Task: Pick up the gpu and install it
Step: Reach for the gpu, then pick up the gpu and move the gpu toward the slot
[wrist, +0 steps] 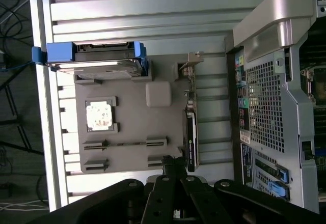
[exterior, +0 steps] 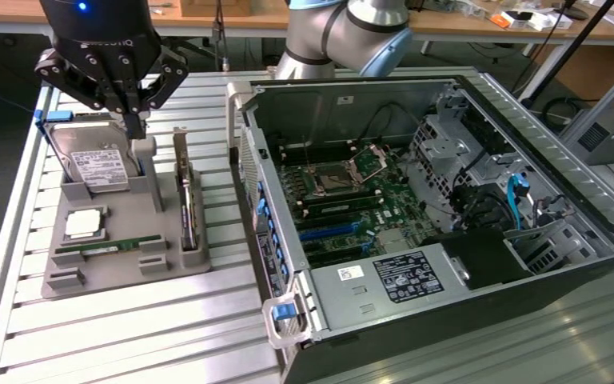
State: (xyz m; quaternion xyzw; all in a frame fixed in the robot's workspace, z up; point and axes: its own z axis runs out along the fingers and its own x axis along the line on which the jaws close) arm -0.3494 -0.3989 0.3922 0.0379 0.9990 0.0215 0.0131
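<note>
From my station, the slatted metal table (exterior: 125,328) carries everything. On it, towards the exterior view's right, the open computer case (exterior: 563,272) lies on its side with the green motherboard (exterior: 387,188) exposed. The arm (exterior: 350,32) reaches over from behind the case. Its black gripper (exterior: 134,128) hangs above the grey holder tray (exterior: 115,276) on the exterior view's left. I read the fingers as pressed fully together with nothing between them. Their tips are over the tray's grey post, between the hard drive and the card. The silver hard drive (exterior: 99,164) leans upright in its blue frame at the tray's far end. The gpu (exterior: 186,200) stands on edge in the slot along the tray side nearest the case, with its silver bracket at the far end. It is apart from the fingers and not yet lifted. In the wrist view I see it (wrist: 191,137) as a thin dark strip beside the case's rear grille. A square processor chip (exterior: 83,224) lies flat mid-tray, and the narrow green memory stick (exterior: 109,248) sits in front of it.
</note>
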